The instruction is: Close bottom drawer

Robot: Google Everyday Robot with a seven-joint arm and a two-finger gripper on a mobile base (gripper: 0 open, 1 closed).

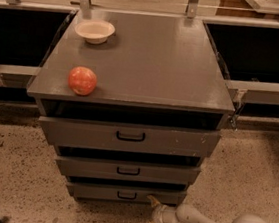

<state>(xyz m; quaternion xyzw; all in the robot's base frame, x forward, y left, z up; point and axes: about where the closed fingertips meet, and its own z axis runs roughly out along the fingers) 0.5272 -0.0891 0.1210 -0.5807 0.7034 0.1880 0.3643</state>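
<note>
The bottom drawer (126, 194) is the lowest and narrowest grey drawer front of the cabinet, with a small black bar handle. It sits nearly flush under the middle drawer (127, 171); only a thin dark gap shows above it. My gripper (150, 216) is low at the front right of it, on a pale arm coming in from the bottom right. Its two tan fingers are spread apart, the upper fingertip (153, 201) touching or almost touching the drawer front right of the handle. It holds nothing.
The top drawer (130, 136) stands slightly out. A red apple (82, 80) and a white bowl (94, 30) sit on the grey cabinet top (150, 59). Speckled floor lies around the cabinet. A black cable runs at the far left.
</note>
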